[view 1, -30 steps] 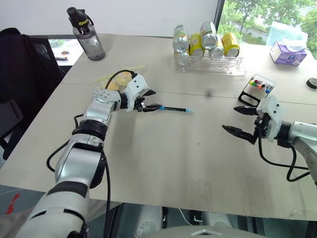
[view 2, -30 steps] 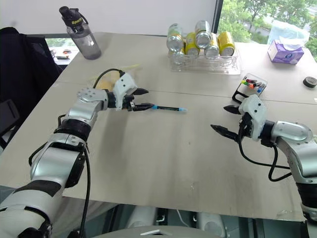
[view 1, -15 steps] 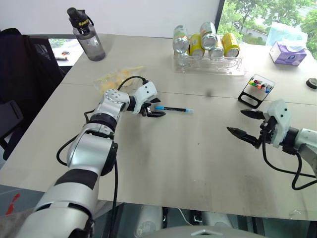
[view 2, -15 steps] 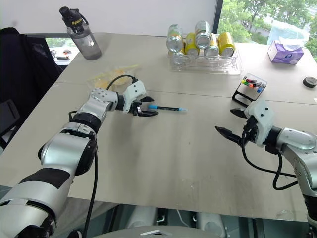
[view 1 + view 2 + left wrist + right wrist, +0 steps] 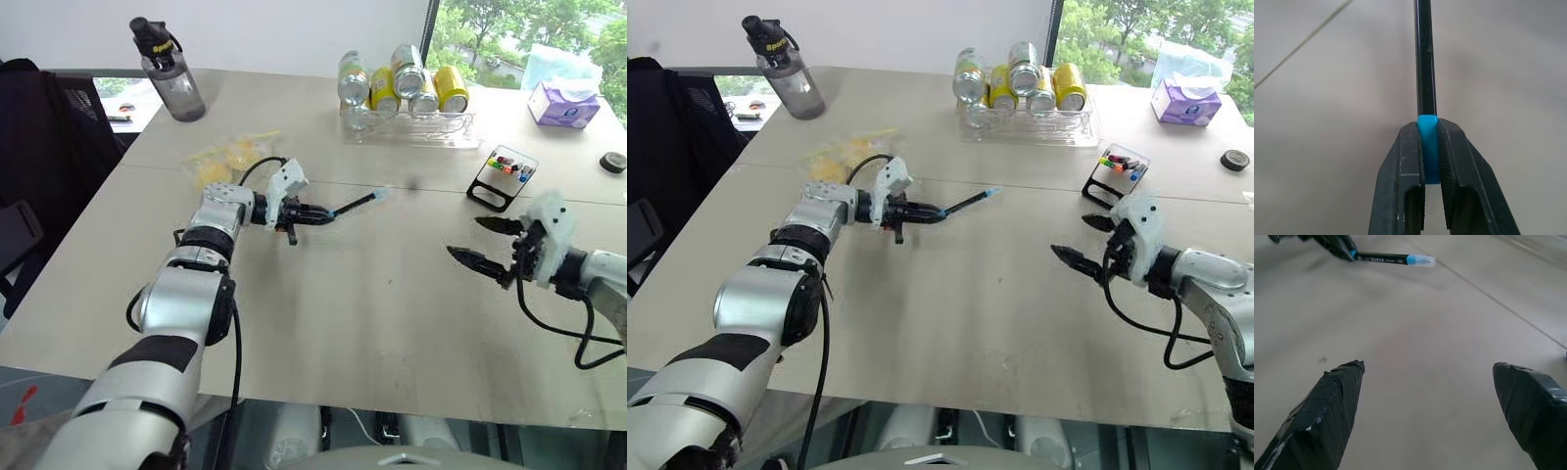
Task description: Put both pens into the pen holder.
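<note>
Pickup step: left end effector (image 5: 315, 212) clamped on the blue-ended pen (image 5: 355, 204), right end effector (image 5: 482, 242) wide apart, empty; next, hand over to the right end effector.

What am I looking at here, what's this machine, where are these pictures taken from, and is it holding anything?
It is a humanoid robot with two arms at a table. Two pictures come from cameras in its head, looking down over its arms; the other two come from a camera on each wrist, looking along that gripper's fingers.

The left gripper is shut on one end of a blue-ended pen, whose far end tilts up off the table. The left wrist view shows the blue end pinched between the fingers. The right gripper is open and holds nothing.

Farther back stand a small black pen holder with coloured markers, a clear tray of cans, a water bottle, a tissue pack and a yellowish bag.
</note>
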`<state>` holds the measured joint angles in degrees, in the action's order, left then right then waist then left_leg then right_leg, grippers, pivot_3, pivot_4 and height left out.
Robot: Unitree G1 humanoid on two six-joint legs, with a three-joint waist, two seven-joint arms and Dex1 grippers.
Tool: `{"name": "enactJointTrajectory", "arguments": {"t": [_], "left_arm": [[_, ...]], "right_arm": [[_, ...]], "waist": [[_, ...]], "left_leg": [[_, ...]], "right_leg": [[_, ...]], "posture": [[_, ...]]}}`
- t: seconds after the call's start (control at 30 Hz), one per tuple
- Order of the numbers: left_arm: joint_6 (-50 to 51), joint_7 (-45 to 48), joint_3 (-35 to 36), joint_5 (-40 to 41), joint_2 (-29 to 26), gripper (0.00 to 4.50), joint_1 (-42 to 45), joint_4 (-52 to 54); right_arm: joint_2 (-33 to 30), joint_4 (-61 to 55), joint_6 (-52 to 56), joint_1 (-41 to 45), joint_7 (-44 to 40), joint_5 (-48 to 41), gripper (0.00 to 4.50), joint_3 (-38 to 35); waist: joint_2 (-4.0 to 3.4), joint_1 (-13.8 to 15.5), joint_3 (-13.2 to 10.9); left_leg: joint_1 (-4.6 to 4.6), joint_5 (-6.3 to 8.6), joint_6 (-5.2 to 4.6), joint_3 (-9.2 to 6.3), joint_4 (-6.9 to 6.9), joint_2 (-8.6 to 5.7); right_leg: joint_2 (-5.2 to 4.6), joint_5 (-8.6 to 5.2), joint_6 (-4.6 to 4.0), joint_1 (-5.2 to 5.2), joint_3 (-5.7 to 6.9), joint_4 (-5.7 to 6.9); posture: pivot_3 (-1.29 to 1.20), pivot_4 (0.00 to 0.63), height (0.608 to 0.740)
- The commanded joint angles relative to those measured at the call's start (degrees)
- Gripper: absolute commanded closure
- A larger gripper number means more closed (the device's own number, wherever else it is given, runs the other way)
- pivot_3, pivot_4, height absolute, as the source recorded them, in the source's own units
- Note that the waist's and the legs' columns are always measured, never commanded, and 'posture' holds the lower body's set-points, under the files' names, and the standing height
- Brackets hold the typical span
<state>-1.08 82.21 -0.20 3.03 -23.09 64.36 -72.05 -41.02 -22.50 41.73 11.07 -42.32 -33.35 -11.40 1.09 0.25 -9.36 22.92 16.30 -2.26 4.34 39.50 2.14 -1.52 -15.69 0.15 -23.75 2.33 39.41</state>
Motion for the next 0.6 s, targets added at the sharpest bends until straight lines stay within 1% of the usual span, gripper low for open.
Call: {"name": "enactJointTrajectory", "arguments": {"t": [0.03,0.1,0.2,0.27,0.37,0.5,0.53,0.57,0.6], "left_arm": [[9.8,7.5,4.9,9.1,1.1,4.46,-0.3,10.6],[14.5,8.2,5.0,11.5,1.7,4.46,-2.7,17.4],[22.0,7.1,4.9,15.6,3.0,4.46,-6.4,29.0],[26.4,5.7,4.3,17.9,4.1,4.46,-8.6,35.9],[29.3,4.0,3.4,19.4,5.0,4.46,-10.5,41.0],[30.8,2.6,2.4,20.5,5.4,4.46,-11.2,43.5],[31.0,2.4,2.2,20.7,5.3,4.5,-11.2,43.5],[31.1,2.3,2.1,20.8,5.2,4.5,-11.3,43.5],[31.1,2.1,1.9,20.9,5.0,4.5,-11.2,43.4]], "right_arm": [[2.8,-1.5,3.8,2.4,2.6,-4.3,0.0,-0.2],[5.1,-0.6,7.2,5.0,5.2,-6.4,0.0,-0.1],[10.8,1.8,12.0,11.0,10.3,-11.0,0.0,-0.8],[15.6,2.9,13.2,15.2,12.9,-15.0,0.0,-2.0],[20.2,4.5,13.2,19.8,16.5,-18.0,0.0,-3.4],[23.2,6.0,11.9,23.8,18.9,-20.3,0.0,-4.1],[23.5,5.9,11.9,24.1,19.1,-21.3,0.56,-4.6],[23.5,5.7,12.0,24.3,19.1,-22.2,0.81,-4.8],[23.4,5.4,12.1,24.2,18.9,-22.8,1.25,-4.8]], "waist": [[-0.01,0.0,0.0],[-0.01,-0.1,0.0],[-0.02,-0.9,0.0],[-0.02,-0.9,0.0],[-0.02,-1.0,0.0],[-0.03,-0.9,0.0],[-0.03,-0.8,0.0],[-0.03,-0.8,0.0],[-0.03,-0.8,0.0]], "left_leg": [[0.04,0.0,0.0,-0.01,0.01,0.02],[0.05,0.0,0.0,-0.02,0.01,0.01],[0.0,0.0,0.0,0.0,0.01,0.0],[-0.01,0.0,0.0,-0.01,0.01,-0.01],[-0.05,-0.01,0.01,-0.05,0.01,0.0],[-0.06,0.0,0.0,-0.03,0.01,-0.03],[-0.06,0.0,0.0,-0.03,0.01,-0.04],[-0.06,0.0,0.0,-0.02,0.01,-0.05],[-0.05,0.0,0.0,-0.03,0.01,-0.05]], "right_leg": [[-0.07,0.0,0.0,-0.01,0.03,0.0],[-0.1,0.0,-0.01,-0.01,0.02,-0.03],[-0.18,0.0,0.0,0.0,-0.06,-0.01],[-0.22,0.0,-0.01,-0.01,-0.06,0.11],[-0.2,0.0,-0.01,-0.03,-0.06,0.22],[-0.24,0.0,-0.01,-0.03,-0.07,0.25],[-0.25,0.0,-0.01,-0.02,-0.06,0.24],[-0.26,0.0,-0.01,-0.02,-0.06,0.24],[-0.26,0.0,-0.01,-0.02,-0.06,0.23]], "posture": [[0.0,0.15,0.739],[0.0,0.15,0.739],[0.0,0.15,0.739],[0.0,0.15,0.739],[0.0,0.15,0.739],[0.0,0.15,0.739],[0.0,0.15,0.739],[0.0,0.15,0.739],[0.0,0.15,0.739]]}}
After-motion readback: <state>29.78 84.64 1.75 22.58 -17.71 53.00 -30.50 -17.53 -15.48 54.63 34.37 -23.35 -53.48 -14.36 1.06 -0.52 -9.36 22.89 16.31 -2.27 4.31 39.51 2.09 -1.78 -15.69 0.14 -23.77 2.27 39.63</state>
